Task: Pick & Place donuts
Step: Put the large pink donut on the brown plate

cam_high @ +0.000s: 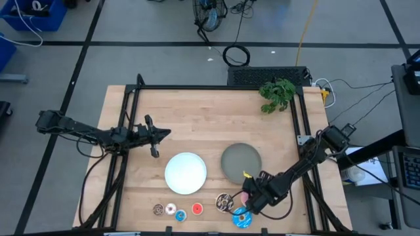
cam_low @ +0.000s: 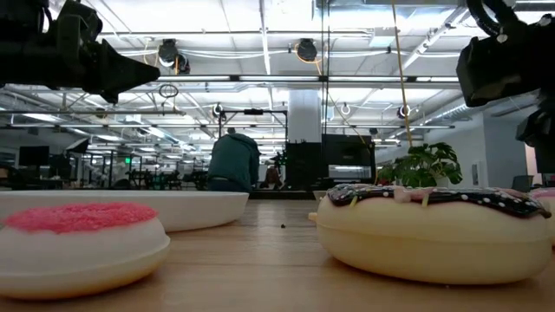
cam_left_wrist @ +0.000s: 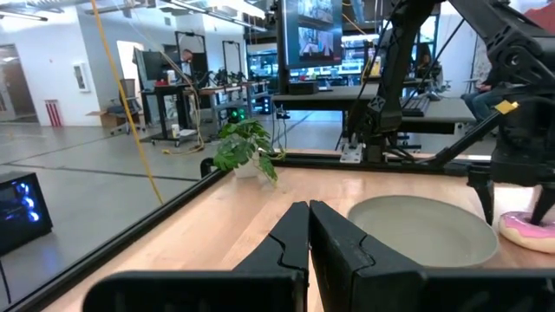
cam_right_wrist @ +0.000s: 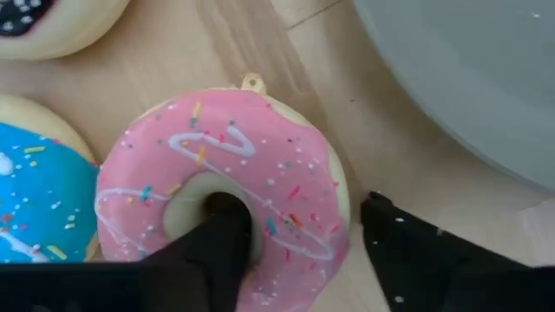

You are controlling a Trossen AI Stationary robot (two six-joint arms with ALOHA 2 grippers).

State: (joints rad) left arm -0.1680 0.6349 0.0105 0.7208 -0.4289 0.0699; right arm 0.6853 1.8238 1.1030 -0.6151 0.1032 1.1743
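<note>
Pale wooden boards run right under the right gripper [cam_right_wrist: 299, 247], which hangs over the near edge of the table [cam_high: 131, 190], fingers spread around one side of the pink donut [cam_right_wrist: 221, 195]. One finger sits down in the donut's hole and the other stands just outside the ring, on the side toward the grey plate [cam_right_wrist: 468, 78]; that straddle, I'd judge, is meant to pinch the soft ring through its wall rather than across its whole width. The jaws have not yet bitten, and the donut lies flat on the wood.

Touching the pink donut on the far side from the outer finger is the blue donut [cam_right_wrist: 39, 199], and just past that the sprinkled chocolate donut [cam_right_wrist: 35, 22], so the three big ones crowd together and a wider grasp would likely nudge a neighbour. The grey plate lies just beyond the pincer, a short carry if it is the target.

Farther along the near edge sits the row of mini donuts [cam_high: 177, 210], with the white plate [cam_high: 186, 173] behind it. Well apart, the left gripper [cam_left_wrist: 309, 227] waits with fingers pressed together, holding nothing.
</note>
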